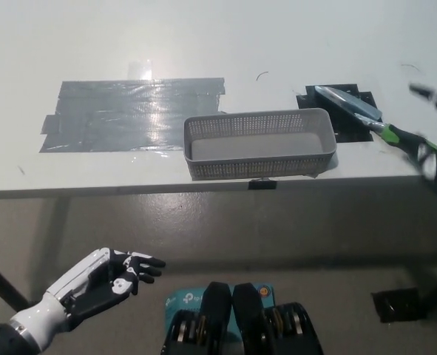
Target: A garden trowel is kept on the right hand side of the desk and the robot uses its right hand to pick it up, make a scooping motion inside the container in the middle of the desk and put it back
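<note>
This looks like a robotics lab or test room rather than a home. A plain white worktop [203, 44] carries wide strips of grey tape [129, 115] and a patch of black tape [336, 111] as placement marks. Below lies grey floor [277, 244] with another black tape mark [397, 305].

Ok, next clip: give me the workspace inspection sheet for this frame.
Surface: white desk, large grey tape patch at left.
Job's things: grey perforated container near the front edge, nothing visible inside; trowel lying on the black tape mark, green-and-black handle toward the right.
Clutter: teal box below the desk.
Hands: left hand open, resting below the desk edge; right hand blurred at the right edge, over the trowel handle.
Cables: nothing seen.
Surroundings: grey floor, black tape patch.
</note>
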